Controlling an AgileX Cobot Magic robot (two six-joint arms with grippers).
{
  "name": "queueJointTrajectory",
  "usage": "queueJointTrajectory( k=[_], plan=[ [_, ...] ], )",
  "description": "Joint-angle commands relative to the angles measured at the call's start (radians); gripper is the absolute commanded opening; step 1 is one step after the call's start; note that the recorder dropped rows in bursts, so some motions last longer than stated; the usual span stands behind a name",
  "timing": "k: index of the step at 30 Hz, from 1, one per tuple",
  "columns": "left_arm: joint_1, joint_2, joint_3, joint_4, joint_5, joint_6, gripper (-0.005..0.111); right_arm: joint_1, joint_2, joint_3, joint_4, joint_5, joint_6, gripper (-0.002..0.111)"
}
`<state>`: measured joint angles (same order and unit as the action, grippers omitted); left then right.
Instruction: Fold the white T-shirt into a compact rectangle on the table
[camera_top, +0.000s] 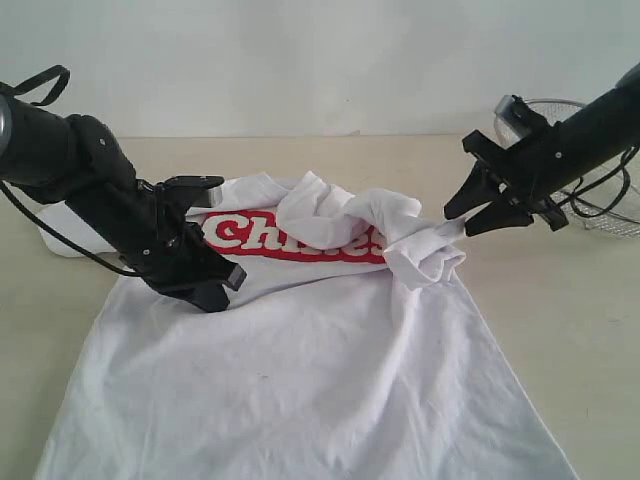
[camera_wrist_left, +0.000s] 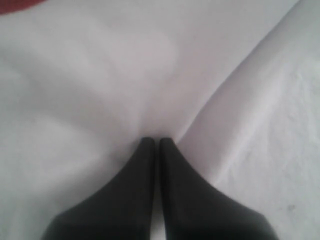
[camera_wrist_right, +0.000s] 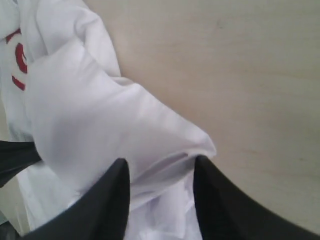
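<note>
Now | left gripper (camera_wrist_left: 156, 141) tips pressing together on smooth white T-shirt (camera_top: 300, 380) | right gripper (camera_wrist_right: 160, 167) clamping shirt's crumpled bunched fold | matte beige bench (camera_top: 570, 320) lying beneath shirt

Left arm (camera_top: 75, 165) and right arm (camera_top: 595, 125): matte black, rounded tubular segments, black strap loop (camera_top: 45, 80) on the left, thin black cable (camera_top: 55, 240) trailing from each, left gripper (camera_top: 228, 283) and right gripper (camera_top: 458, 222) each with two tapered, wedge-shaped black fingers (camera_wrist_left: 132, 200).
</note>
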<state>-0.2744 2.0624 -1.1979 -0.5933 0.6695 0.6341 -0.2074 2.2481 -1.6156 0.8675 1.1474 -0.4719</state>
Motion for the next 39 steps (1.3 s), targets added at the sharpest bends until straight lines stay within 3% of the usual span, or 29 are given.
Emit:
queueJointTrajectory(
  k=[1, 16, 18, 21, 23, 39],
  plan=[
    [-0.003, 0.008, -0.001, 0.003, 0.005, 0.002, 0.005, -0.002, 0.027, -0.001, 0.027, 0.002, -0.001, 0.037],
    [-0.003, 0.008, -0.001, 0.003, 0.012, 0.002, 0.005, -0.002, 0.079, -0.001, 0.016, 0.027, 0.016, 0.038],
    [-0.003, 0.008, -0.001, 0.003, 0.012, 0.002, 0.005, -0.002, 0.079, -0.001, 0.014, 0.032, 0.016, 0.047],
    [-0.003, 0.008, -0.001, 0.003, 0.012, 0.002, 0.005, -0.002, 0.079, -0.001, 0.014, 0.045, 0.012, 0.073],
    [-0.003, 0.008, -0.001, 0.003, 0.009, 0.002, 0.005, -0.002, 0.079, -0.001, 0.014, 0.024, -0.011, 0.080],
    [-0.003, 0.008, -0.001, 0.003, 0.009, 0.002, 0.005, -0.002, 0.079, -0.001, 0.066, 0.003, -0.010, 0.066]
  ],
)
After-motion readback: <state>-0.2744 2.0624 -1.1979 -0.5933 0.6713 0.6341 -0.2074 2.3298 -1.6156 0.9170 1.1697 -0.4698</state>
